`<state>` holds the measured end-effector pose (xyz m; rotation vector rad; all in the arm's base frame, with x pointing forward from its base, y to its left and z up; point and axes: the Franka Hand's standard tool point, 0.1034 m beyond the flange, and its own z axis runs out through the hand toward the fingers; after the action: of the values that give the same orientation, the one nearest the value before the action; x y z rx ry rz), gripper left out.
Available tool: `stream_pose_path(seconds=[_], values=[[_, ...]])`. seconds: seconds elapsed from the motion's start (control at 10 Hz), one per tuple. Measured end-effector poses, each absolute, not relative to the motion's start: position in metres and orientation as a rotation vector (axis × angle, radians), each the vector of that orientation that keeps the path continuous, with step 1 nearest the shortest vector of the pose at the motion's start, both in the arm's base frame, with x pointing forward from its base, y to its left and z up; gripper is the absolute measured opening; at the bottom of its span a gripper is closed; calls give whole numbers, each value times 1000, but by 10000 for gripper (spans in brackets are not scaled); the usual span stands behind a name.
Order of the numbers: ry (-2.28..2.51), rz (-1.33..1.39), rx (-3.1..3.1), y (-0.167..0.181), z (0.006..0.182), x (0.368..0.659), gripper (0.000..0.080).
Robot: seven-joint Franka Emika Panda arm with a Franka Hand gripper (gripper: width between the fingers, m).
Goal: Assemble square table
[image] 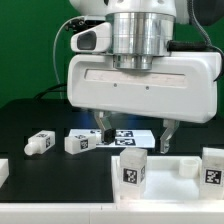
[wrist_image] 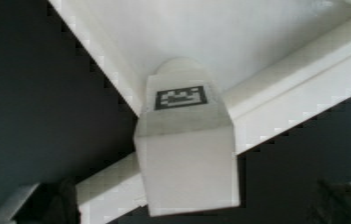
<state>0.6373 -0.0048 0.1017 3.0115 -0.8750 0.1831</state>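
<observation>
spanning the scene, the black desk [image: 35, 122] carries every part. the white slab [wrist_image: 145, 30] of the square table shows clearly in both views, in the wrist view as a broad flat face beyond the fingers [image: 168, 135] [wrist_image: 21, 205]. a raised white band [wrist_image: 305, 95] crosses beside it; cannot tell whether the two touch.

the marker board [image: 135, 134] lies flat on the desk, tags up, seen through the gap between the fingers in the exterior view.

four legs in the exterior view:
- front leg [image: 132, 168]: upright, just in front of the fingers, roughly in line with their gap.
- outer leg [image: 212, 166]: upright, outside the fingers toward the exterior view's right.
- near lying leg [image: 78, 142]: on its side on the desk, just outside the fingers toward the exterior view's left.
- far lying leg [image: 40, 143]: on its side, further out the same way.

in the wrist view a tagged leg [wrist_image: 190, 150] sits mid-gap; which of the four it is cannot be told.

fingers spread wide, tips down, nothing clamped. in the wrist view they are dark blurs either side of the tagged leg, apart from it.
</observation>
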Motion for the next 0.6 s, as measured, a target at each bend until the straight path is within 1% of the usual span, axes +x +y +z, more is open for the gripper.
stream_pose_path(seconds=[0.6], values=[[-855, 182, 3016, -5, 101, 637, 649]])
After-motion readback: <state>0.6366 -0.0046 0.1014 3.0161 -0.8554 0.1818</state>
